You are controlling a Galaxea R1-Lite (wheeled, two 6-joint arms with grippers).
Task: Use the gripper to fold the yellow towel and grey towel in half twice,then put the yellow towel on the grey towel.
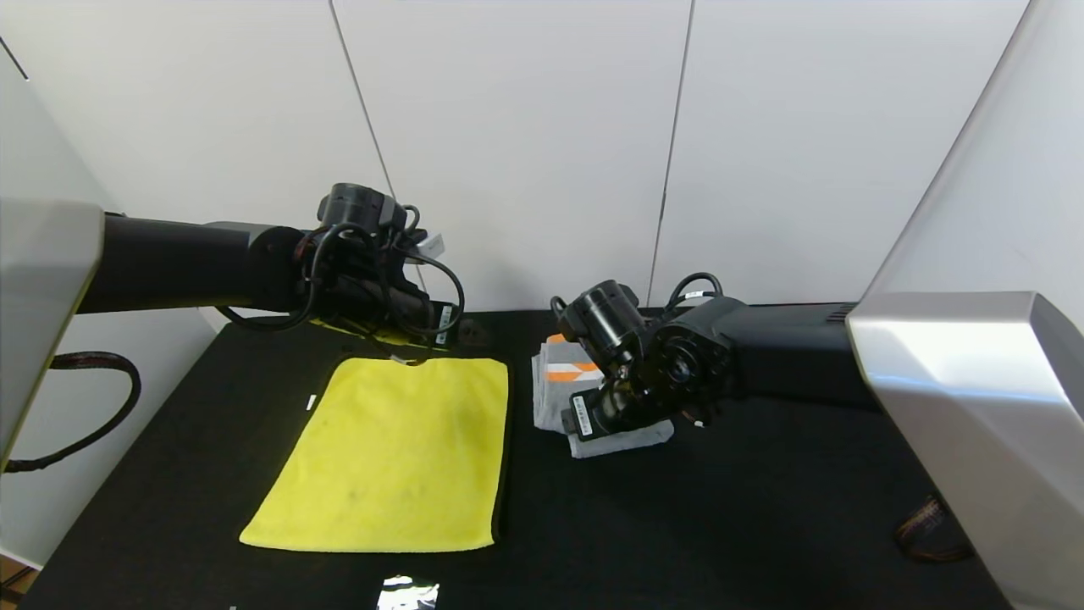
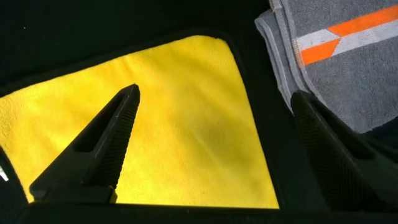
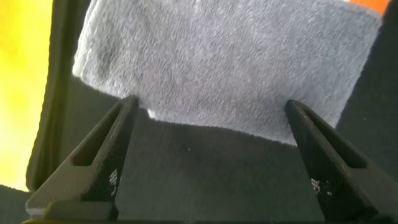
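Observation:
The yellow towel (image 1: 398, 457) lies flat on the black table, left of centre; it also shows in the left wrist view (image 2: 174, 124). The grey towel (image 1: 555, 385), folded into a small stack with its orange-and-white band on top, lies to its right. My left gripper (image 1: 415, 330) hovers over the yellow towel's far edge, open and empty (image 2: 216, 93). My right gripper (image 1: 605, 411) hovers over the grey towel's near edge, open and empty (image 3: 211, 102). The right wrist view shows the grey towel (image 3: 230, 56) just beyond the fingertips and a strip of the yellow towel (image 3: 22, 74) to one side.
The black table (image 1: 720, 525) has white wall panels right behind it. A small shiny scrap (image 1: 408, 593) lies at the table's front edge and a tiny white tag (image 1: 311, 402) lies beside the yellow towel. A cable (image 1: 931, 529) hangs at the right.

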